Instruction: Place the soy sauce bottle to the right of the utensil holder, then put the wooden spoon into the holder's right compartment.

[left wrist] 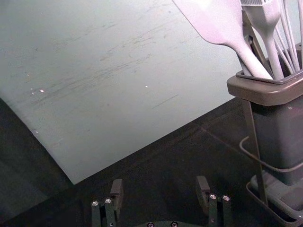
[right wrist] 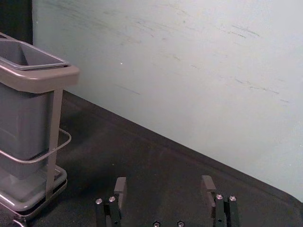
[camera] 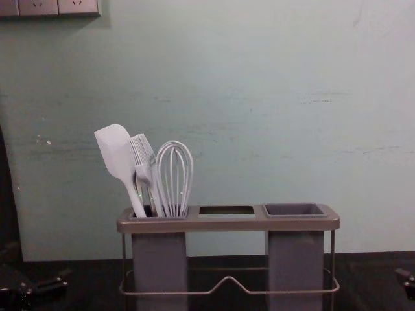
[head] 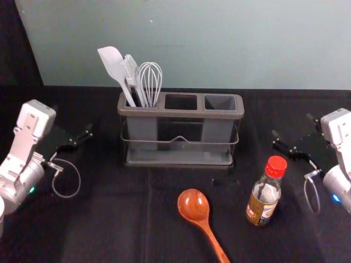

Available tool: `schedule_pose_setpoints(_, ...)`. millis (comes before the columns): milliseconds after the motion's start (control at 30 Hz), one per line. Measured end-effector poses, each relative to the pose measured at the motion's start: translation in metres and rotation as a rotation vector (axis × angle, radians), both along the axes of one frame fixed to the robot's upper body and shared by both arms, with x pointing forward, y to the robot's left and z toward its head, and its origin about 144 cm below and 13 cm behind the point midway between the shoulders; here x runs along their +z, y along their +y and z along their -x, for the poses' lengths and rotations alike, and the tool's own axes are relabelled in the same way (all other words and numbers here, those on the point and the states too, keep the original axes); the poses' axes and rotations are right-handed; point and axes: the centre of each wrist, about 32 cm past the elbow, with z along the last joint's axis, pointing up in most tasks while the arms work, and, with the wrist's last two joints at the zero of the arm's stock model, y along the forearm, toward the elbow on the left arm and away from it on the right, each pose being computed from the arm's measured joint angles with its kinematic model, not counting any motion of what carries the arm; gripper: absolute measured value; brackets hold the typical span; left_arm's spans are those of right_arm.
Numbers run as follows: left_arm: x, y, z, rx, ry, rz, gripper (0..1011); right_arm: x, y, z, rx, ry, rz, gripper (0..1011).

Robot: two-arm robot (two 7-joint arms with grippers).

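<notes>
My left gripper (head: 72, 119) hangs open left of the utensil holder (head: 178, 158), with nothing between its fingers; the left wrist view shows the same gripper (left wrist: 160, 183). On the right side, my right gripper (head: 292, 125) is open and empty, behind and right of the soy sauce bottle; its fingers stand apart in the right wrist view around the gripper (right wrist: 164, 181). The red-capped soy sauce bottle (head: 265, 194) stands upright in front of the holder's right end. Left of it, the wooden spoon (head: 193, 205) lies with its bowl toward the holder. The right compartment (camera: 295, 210) looks empty.
A white spatula (head: 113, 64), a brush (head: 131, 74) and a whisk (head: 150, 79) stand in the holder's left compartment. Behind the black-covered table (head: 120, 219) rises a pale wall (head: 219, 44). A socket panel (camera: 48, 6) is on the wall at upper left.
</notes>
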Motion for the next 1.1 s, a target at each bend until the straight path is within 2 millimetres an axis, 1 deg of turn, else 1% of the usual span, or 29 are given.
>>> schedule_pose_setpoints(933, 0.0000, 0.0000, 0.0000, 0.000, 0.000, 0.000, 1005, -0.0001, -0.0001, 0.0001, 0.000, -0.001, 0.000, 1004)
schedule_pose_setpoints(1100, 0.0000, 0.0000, 0.0000, 0.000, 0.000, 0.000, 1005, 0.0003, -0.0042, 0.0076, -0.008, -0.011, -0.006, 1004)
